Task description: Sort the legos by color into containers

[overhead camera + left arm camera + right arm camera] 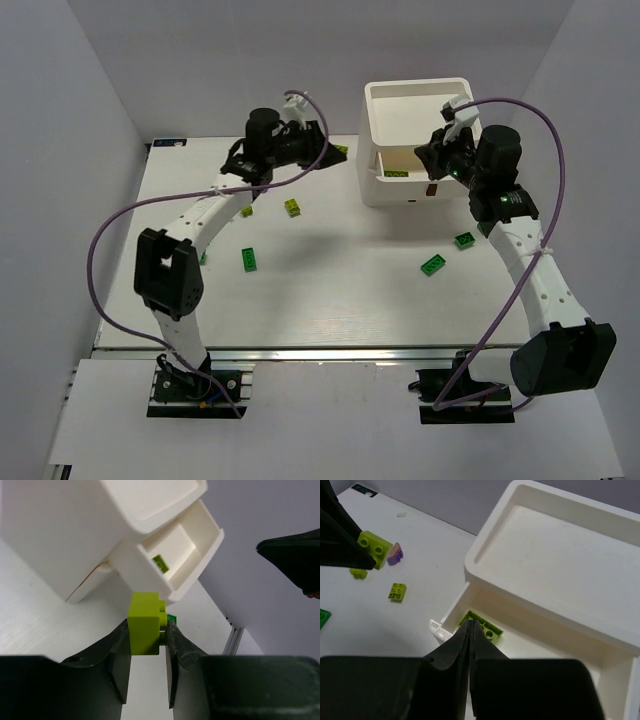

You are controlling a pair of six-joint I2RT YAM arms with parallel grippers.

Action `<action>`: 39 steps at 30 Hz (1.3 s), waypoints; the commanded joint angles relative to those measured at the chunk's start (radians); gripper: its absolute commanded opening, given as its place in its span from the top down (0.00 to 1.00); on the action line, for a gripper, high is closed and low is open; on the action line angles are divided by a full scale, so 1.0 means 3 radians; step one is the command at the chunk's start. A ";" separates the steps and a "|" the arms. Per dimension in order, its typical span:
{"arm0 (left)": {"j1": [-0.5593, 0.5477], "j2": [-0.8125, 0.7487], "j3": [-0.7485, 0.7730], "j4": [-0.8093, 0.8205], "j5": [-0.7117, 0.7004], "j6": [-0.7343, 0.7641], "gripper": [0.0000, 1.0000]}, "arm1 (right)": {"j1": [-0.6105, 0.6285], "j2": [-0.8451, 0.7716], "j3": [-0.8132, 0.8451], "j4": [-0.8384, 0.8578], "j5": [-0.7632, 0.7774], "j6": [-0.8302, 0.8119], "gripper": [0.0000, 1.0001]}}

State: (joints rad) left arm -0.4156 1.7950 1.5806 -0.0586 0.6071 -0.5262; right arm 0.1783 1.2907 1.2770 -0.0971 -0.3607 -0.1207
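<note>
Left jaws pinch a yellow-green brick [144, 622], likely bound for the open drawer [200, 537] (one lies inside). Right jaws, pressed together, must clear.

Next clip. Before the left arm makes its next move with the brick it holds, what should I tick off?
1. Hold: left gripper on the small yellow-green studded plastic brick: ok, clamped between both fingers.
2. Target: white plastic drawer pulled out: ok.
3. Colour match: ok, a flat yellow-green studded brick lies inside.
4. Drawer opening free: not ok, the right gripper hangs over it.
5. Right gripper empty: ok, shut on nothing.
</note>
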 commanded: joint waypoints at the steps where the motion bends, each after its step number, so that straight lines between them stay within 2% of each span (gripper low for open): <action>1: -0.0260 0.0177 0.0411 0.0363 0.0185 0.0179 1.00 | -0.0057 -0.0140 -0.0013 0.0160 0.0440 0.0198 0.97; 5: -0.0470 0.0556 0.0856 0.0594 0.0170 0.0154 0.99 | -0.0093 -0.0191 -0.0048 0.0129 0.0456 0.0285 0.96; 9: -0.0654 0.0975 0.1514 0.0461 0.0114 0.0189 0.97 | -0.0134 -0.0202 -0.0028 0.0084 0.0481 0.0321 0.94; 14: -0.0808 0.1231 0.1700 0.0318 -0.0146 0.0317 0.91 | -0.0180 -0.0227 -0.0023 0.0068 0.0476 0.0351 0.92; 17: -0.0839 0.1308 0.1803 0.0216 -0.0377 0.0404 0.82 | -0.0196 -0.0237 -0.0048 0.0068 0.0451 0.0356 0.91; 18: -0.0874 0.1328 0.1833 0.0114 -0.0473 0.0440 0.75 | -0.0196 -0.0247 -0.0053 0.0078 0.0446 0.0351 0.90; 21: -0.0875 0.1369 0.1915 0.0037 -0.0592 0.0460 0.65 | -0.0216 -0.0248 -0.0054 0.0068 0.0430 0.0351 0.86; 22: -0.0905 0.1369 0.1931 0.0037 -0.0658 0.0460 0.55 | -0.0236 -0.0253 -0.0054 0.0068 0.0405 0.0346 0.85; 26: -0.0905 0.1395 0.2012 -0.0024 -0.0730 0.0471 0.38 | -0.0242 -0.0253 -0.0054 0.0073 0.0333 0.0326 0.78; 30: -0.0905 0.1365 0.2038 -0.0030 -0.0740 0.0455 0.33 | -0.0252 -0.0243 -0.0059 0.0063 0.0226 0.0295 0.73; 32: -0.0905 0.1324 0.2068 -0.0004 -0.0756 0.0440 0.36 | -0.0242 -0.0237 -0.0059 0.0078 0.0139 0.0204 0.73; 34: -0.0905 0.1176 0.2089 0.0006 -0.0771 0.0430 0.43 | -0.0252 -0.0222 -0.0043 0.0053 -0.0345 0.0025 0.74; 35: -0.0905 0.1099 0.2079 -0.0004 -0.0852 0.0425 0.51 | -0.0262 -0.0182 -0.0013 0.0037 -0.0555 -0.0077 0.74; 36: -0.0845 0.1007 0.1988 -0.0019 -0.0898 0.0415 0.71 | -0.0247 -0.0166 -0.0002 0.0012 -0.1033 -0.0276 0.74; 38: -0.0803 0.0609 0.1763 -0.0076 -0.1046 0.0374 0.88 | -0.0211 -0.0069 0.0028 -0.0034 -0.1429 -0.0507 0.73; 39: -0.0763 0.0441 0.1605 -0.0106 -0.1315 0.0399 0.97 | -0.0206 -0.0023 0.0079 -0.0019 -0.1659 -0.0589 0.74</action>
State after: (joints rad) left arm -0.6735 2.1654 2.1071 -0.0845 0.3355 -0.4099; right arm 0.1074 1.2533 1.2621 -0.1085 -0.5777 -0.1699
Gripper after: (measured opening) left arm 0.071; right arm 0.265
